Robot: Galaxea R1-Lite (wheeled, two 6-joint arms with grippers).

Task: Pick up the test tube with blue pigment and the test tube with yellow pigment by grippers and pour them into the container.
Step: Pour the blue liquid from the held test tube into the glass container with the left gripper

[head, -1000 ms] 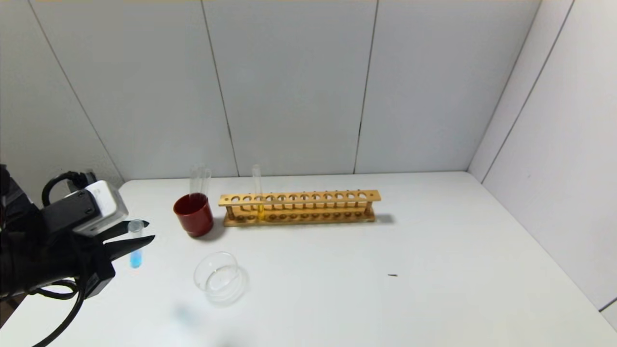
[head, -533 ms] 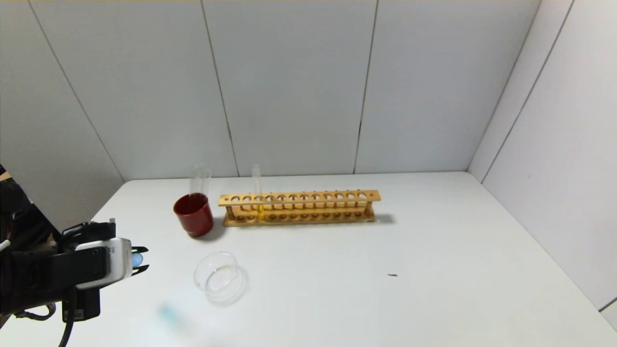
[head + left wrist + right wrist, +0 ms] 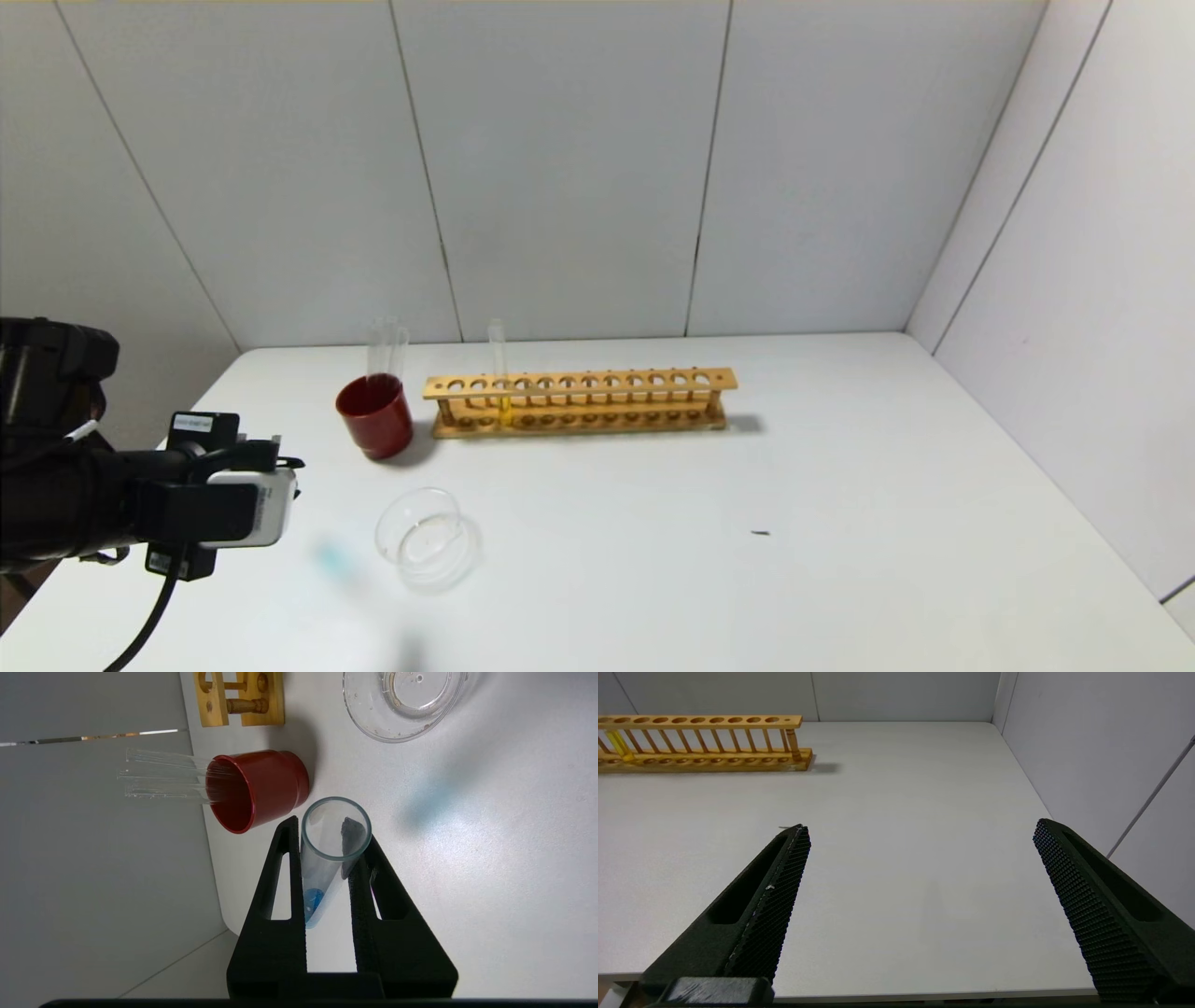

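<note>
A: Left gripper (image 3: 327,858)?
B: Fingers clamped on the test tube with blue pigment (image 3: 327,868), near the container (image 3: 425,537), above the table (image 3: 747,560).
A: Right gripper (image 3: 920,868)?
B: Fingers spread wide, holding nothing. Test tube with yellow pigment (image 3: 502,383) sits in the rack (image 3: 579,401).

- The left arm (image 3: 56,504) is big and black, with a black cable hanging under it.
- A white box with a small black label sits on its wrist.
- The left gripper (image 3: 327,858) has two black pointy fingers with long holes.
- The right gripper (image 3: 920,905) has bumpy black fingers (image 3: 770,905).
</note>
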